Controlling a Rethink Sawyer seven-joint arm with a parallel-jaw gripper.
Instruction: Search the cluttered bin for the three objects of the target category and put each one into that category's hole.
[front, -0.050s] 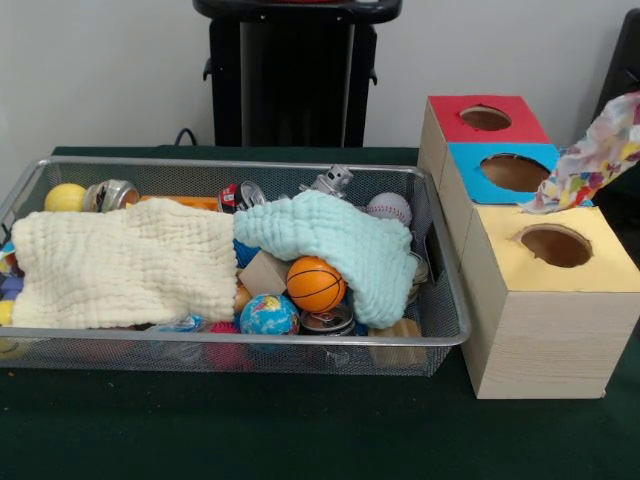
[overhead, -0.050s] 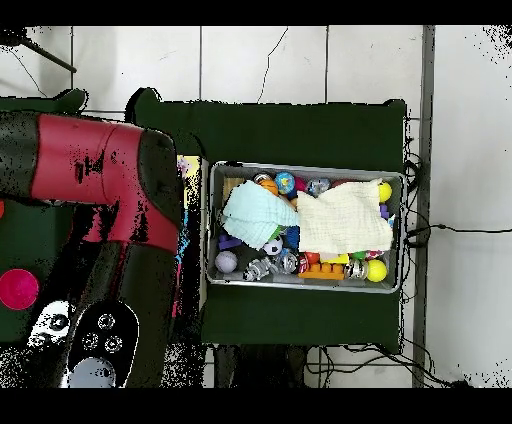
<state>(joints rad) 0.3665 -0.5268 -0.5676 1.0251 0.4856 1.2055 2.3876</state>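
- At the far left of the wire bin (front, -0.050s: 452, 300), a yellow ball (front, -0.050s: 64, 197) and a metal can (front, -0.050s: 110, 194) lie against the far wall.
- A cream cloth (front, -0.050s: 125, 265) blankets the left half of the bin, hiding whatever sits beneath it.
- A mint cloth (front, -0.050s: 335, 245) drapes the middle and right, overlapping the cream one at their meeting edge.
- Just near of the mint cloth, an orange basketball (front, -0.050s: 315, 284) and a globe ball (front, -0.050s: 268, 315) lie exposed, touching a wooden block (front, -0.050s: 264, 272); a baseball (front, -0.050s: 389, 208) peeks out at the far right.
- If balls are the target category, these are the likely task objects, all still in the bin; which category is meant cannot be told.
- Right of the bin stands the box row: red hole (front, -0.050s: 485, 118) farthest, blue hole (front, -0.050s: 514, 172) in the middle, yellow hole (front, -0.050s: 555, 245) nearest, with a patterned cloth (front, -0.050s: 592, 158) hanging beside the blue one.
- The red arm (overhead, -0.050s: 95, 180) shows only in the overhead view, drawn back from the bin; the gripper itself is not visible, so its opening cannot be told.
- Risks: a descending grasp could snag a cloth and drag clutter along; round balls may roll away from the fingers; hidden targets under the 2 cloths could be missed.
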